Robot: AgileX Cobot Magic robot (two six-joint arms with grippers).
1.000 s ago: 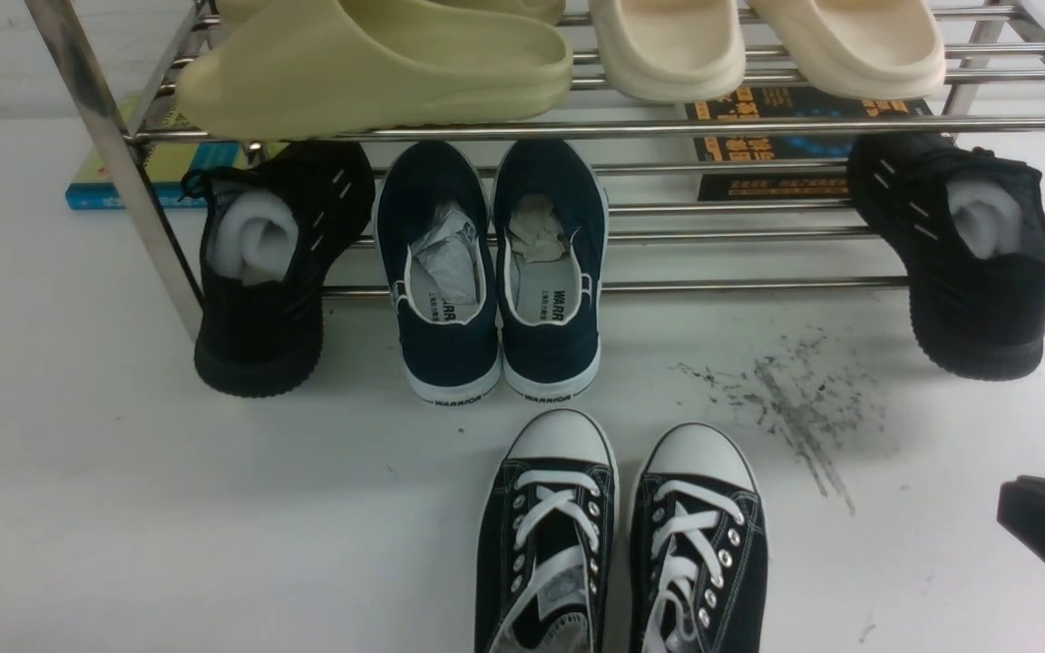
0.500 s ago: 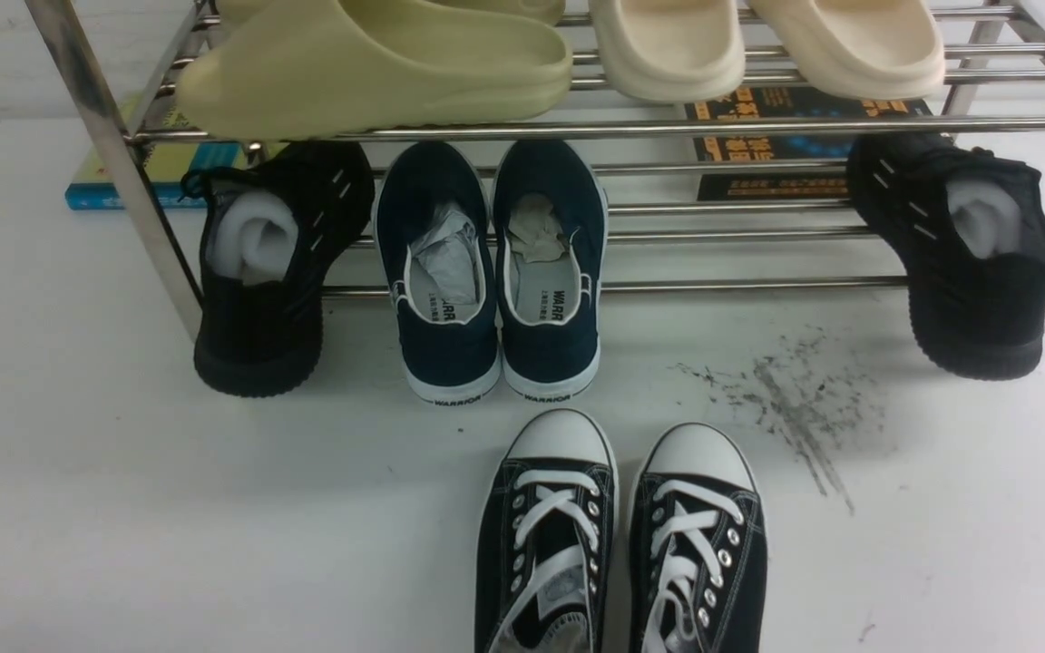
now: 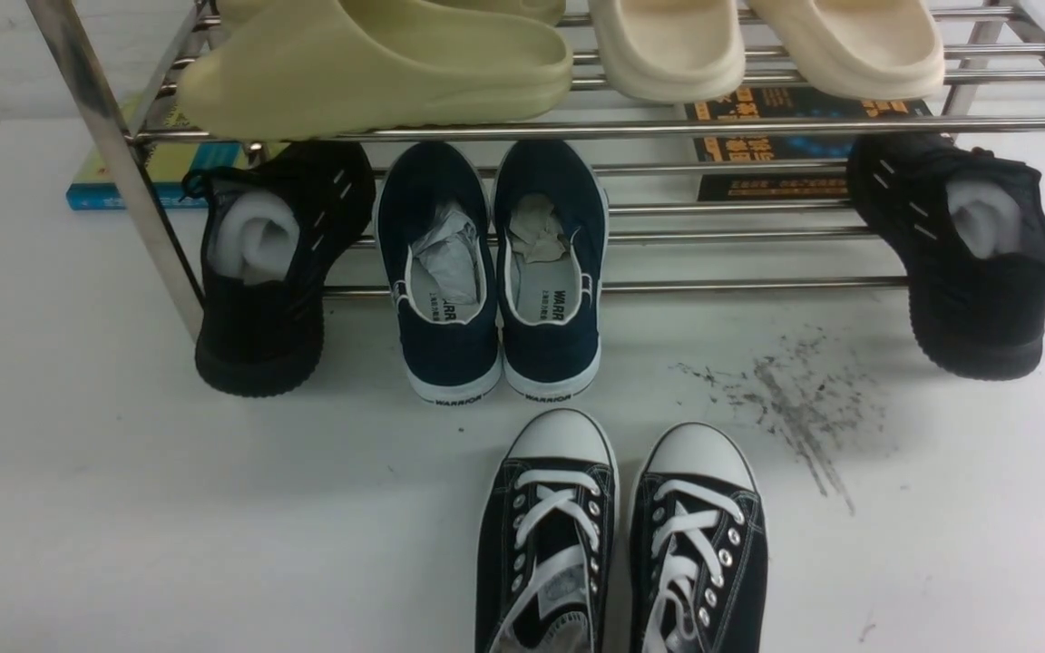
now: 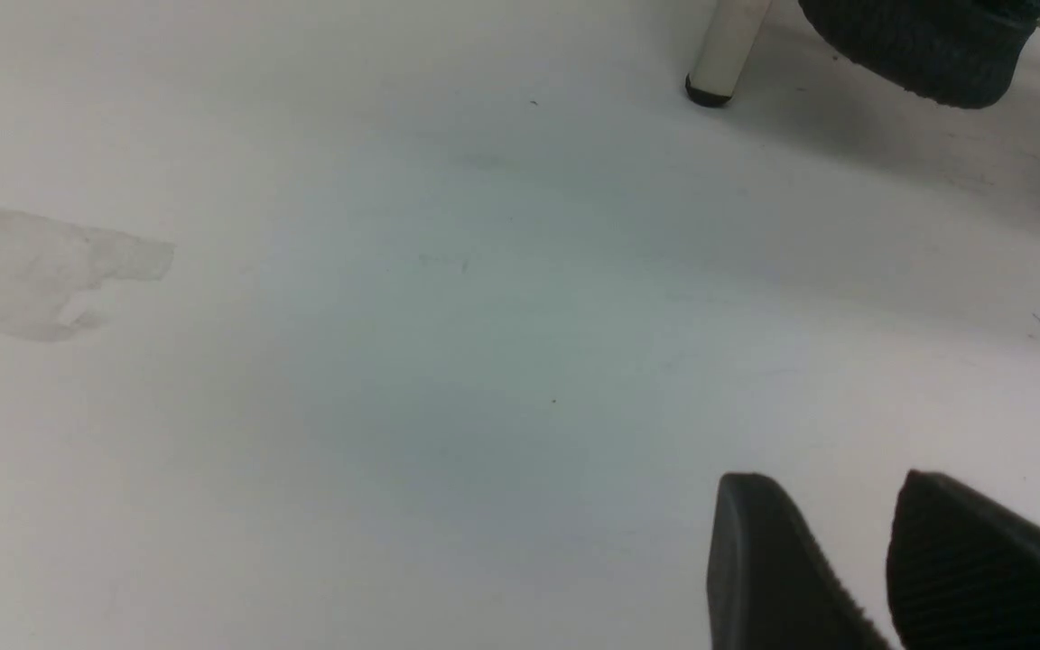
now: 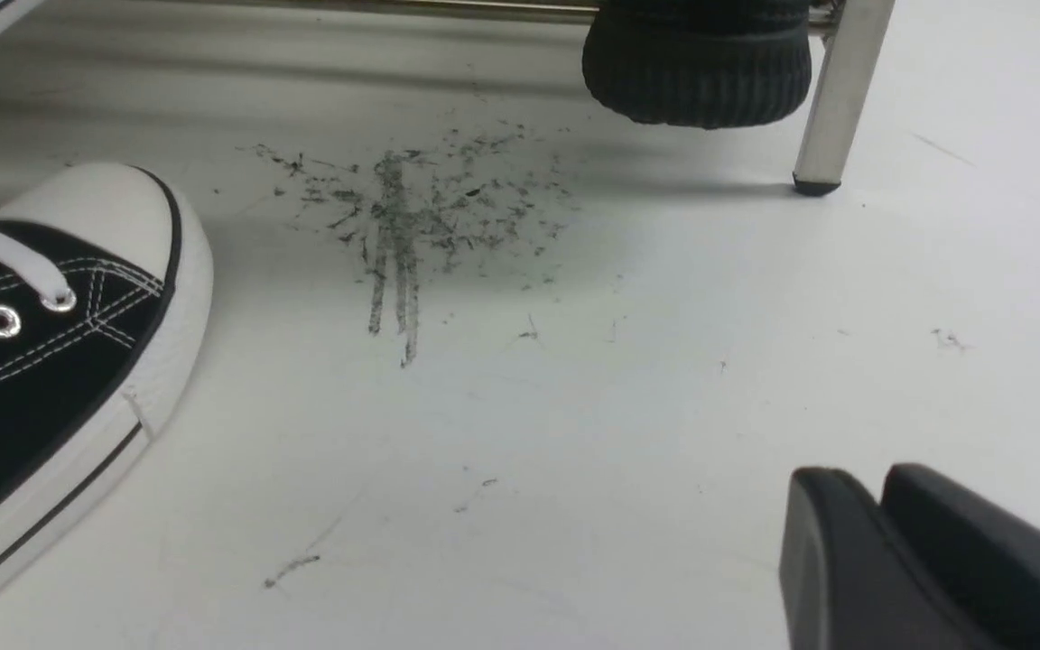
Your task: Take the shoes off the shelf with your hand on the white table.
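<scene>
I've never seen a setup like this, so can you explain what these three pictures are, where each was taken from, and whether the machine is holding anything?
This is a robot with two arms, each ending in a pincer. The wide picture looks forward from between the arms; neither arm shows in it. It shows a chrome shelf on a white table, with slippers on top and dark shoes leaning on the lower rail. The black canvas sneakers with white laces stand on the table in front of it, off the shelf.

The other two pictures come from cameras on the wrists. The left gripper has a gap between its black fingers and holds nothing. The right gripper is nearly closed, also empty, beside one sneaker and the grey scuff marks.
</scene>
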